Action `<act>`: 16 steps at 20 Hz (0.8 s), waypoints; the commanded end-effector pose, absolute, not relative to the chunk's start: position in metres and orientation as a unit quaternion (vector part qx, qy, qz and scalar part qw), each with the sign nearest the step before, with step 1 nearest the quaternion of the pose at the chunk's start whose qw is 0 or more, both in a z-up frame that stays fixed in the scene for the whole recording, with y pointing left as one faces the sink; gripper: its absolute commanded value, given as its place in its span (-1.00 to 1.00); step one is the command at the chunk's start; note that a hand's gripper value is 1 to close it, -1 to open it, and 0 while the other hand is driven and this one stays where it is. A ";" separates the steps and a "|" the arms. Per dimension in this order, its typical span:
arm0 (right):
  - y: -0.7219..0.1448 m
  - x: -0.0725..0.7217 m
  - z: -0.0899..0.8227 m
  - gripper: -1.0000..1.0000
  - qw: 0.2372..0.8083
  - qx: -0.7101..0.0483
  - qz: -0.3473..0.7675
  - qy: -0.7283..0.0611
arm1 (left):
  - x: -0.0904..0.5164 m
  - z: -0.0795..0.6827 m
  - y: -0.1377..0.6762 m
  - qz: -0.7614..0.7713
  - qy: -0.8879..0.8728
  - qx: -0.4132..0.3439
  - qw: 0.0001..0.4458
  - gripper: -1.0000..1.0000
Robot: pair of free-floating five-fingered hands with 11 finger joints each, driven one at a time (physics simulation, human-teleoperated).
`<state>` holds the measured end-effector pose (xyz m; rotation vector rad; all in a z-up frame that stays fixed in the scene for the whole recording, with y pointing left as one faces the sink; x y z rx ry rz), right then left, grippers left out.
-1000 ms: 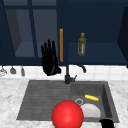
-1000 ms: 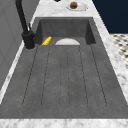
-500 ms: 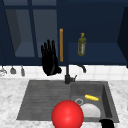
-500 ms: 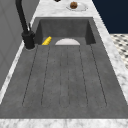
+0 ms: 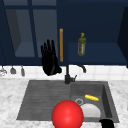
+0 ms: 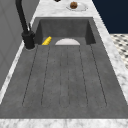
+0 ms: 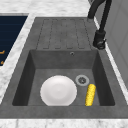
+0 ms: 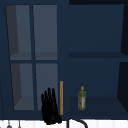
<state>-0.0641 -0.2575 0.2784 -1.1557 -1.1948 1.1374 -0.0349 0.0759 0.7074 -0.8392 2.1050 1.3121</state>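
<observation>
Front view: left hand (image 5: 50,61) hangs with fingers straight and spread, just beside the orange cabinet handle (image 5: 61,45), not gripping it; cabinet door not yet opened. Right hand (image 5: 107,123) at the sink's (image 5: 25,105) front right corner, fingers unclear.

Taking the black tall-necked tap (image 5: 68,75) as landmark: the dark grey stone sink basin (image 7: 32,75) lies to its right and in front, holding a round white plate (image 7: 58,90) and, nearer the tap's side, a yellow corn cob (image 7: 90,94) (a round metal drain (image 7: 82,80) between them). The ribbed drainboard (image 6: 65,75) spreads to the tap's left. The left hand (image 5: 50,60) hangs above the tap, just left of it, beside the cabinet's upright orange handle (image 5: 61,45); a greenish glass bottle (image 5: 81,45) stands on the shelf up to the right.
</observation>
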 end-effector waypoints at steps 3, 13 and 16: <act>-0.257 -0.064 0.278 0.00 0.534 -0.485 0.477 -0.501 | -0.035 0.708 0.076 0.422 0.809 -0.314 0.263 -1.00; -0.257 -0.064 0.278 0.00 0.534 -0.485 0.477 -0.501 | -0.035 0.708 0.075 0.414 0.811 -0.319 0.262 -1.00; -0.257 -0.064 0.278 0.00 0.534 -0.485 0.477 -0.501 | -0.035 0.708 0.075 0.411 0.812 -0.320 0.263 -1.00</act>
